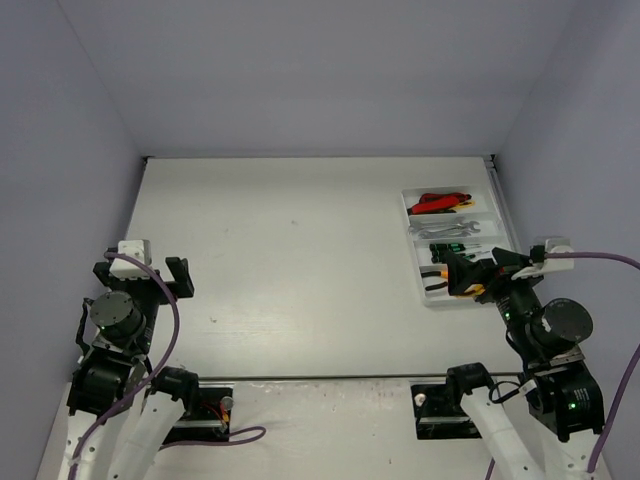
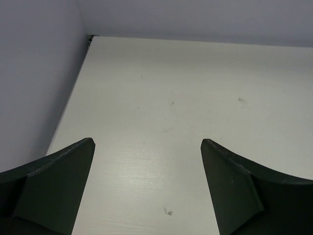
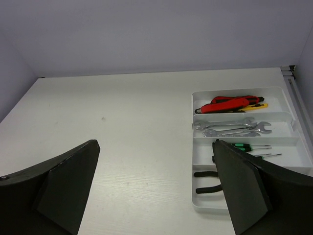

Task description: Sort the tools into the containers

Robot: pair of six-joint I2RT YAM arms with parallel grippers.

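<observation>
The white four-compartment tray (image 1: 414,200) stands at the right of the table, also in the right wrist view (image 3: 194,147). Red-handled and yellow cutters (image 3: 231,104) fill its far compartment, then silver wrenches (image 3: 232,128), then black-and-green screwdrivers (image 3: 247,147), then black-handled pliers (image 3: 208,181) nearest. In the top view the cutters (image 1: 440,203), wrenches (image 1: 445,228) and screwdrivers (image 1: 448,246) show; the right arm covers most of the nearest compartment. My right gripper (image 1: 485,268) (image 3: 155,147) is open and empty, held near the tray's near end. My left gripper (image 1: 150,275) (image 2: 147,142) is open and empty over bare table at the left.
The table (image 1: 300,240) is white with a few small dark marks (image 2: 168,211). Grey walls close it in at the back and both sides. A metal rail (image 1: 495,190) runs along the right edge beside the tray. A dark bar (image 1: 300,378) crosses the near edge between the arm bases.
</observation>
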